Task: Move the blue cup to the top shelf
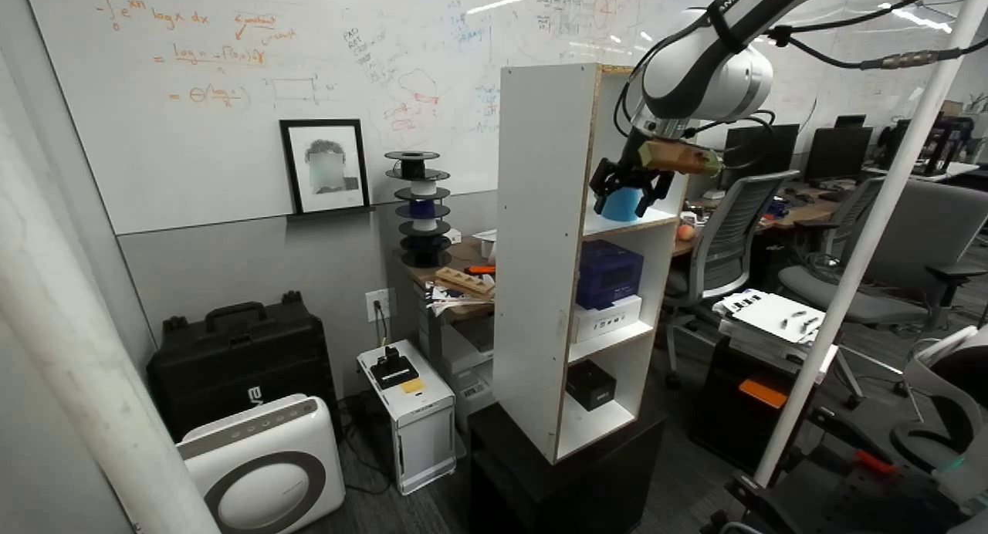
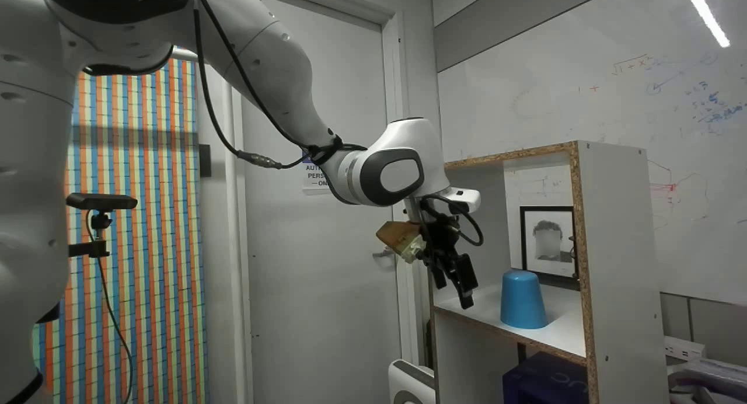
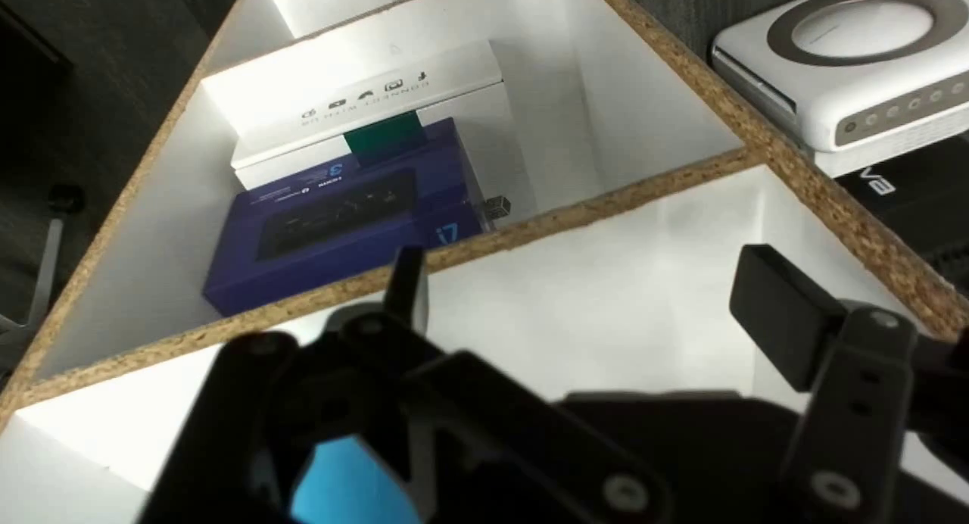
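The blue cup (image 2: 522, 300) stands on the floor board of the shelving unit's upper compartment, narrow end up. It shows partly behind my fingers in an exterior view (image 1: 620, 204) and as a blue patch in the wrist view (image 3: 352, 488), behind the left finger. The top shelf (image 2: 513, 154) shows its raw front edge in both exterior views (image 1: 617, 69); its upper face is visible. My gripper (image 2: 454, 293) is open and empty at the front of the upper compartment, beside and apart from the cup. In the wrist view its fingers (image 3: 590, 297) are wide apart over white board.
The unit's side walls (image 1: 540, 248) flank the compartment. Below, a dark blue box (image 1: 610, 273) sits on a white box (image 1: 606, 322), and a black box (image 1: 591, 385) is in the lowest compartment. Chairs, a desk and an air purifier (image 1: 266, 472) stand around.
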Controlling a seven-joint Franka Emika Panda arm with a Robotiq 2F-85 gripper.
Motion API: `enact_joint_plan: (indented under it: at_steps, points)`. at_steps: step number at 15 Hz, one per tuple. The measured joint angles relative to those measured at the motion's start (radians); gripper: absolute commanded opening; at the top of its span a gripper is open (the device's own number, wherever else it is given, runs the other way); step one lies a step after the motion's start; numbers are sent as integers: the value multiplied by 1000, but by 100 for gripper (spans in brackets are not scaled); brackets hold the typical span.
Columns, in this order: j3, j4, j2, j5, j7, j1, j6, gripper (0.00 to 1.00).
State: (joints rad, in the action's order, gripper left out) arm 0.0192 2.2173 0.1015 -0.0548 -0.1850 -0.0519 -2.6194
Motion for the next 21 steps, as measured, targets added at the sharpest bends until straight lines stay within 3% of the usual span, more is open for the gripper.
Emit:
enact_joint_plan:
  at_steps: [5,10,13,21]
  points:
    - [29,88,-20,184,-99,3,-104,100]
    - [99,153,-79,552,-357,0,-291,100]
    - [124,157,-108,729,-499,-11,-340,100]
    - [154,159,-104,876,-601,-42,-453,100]
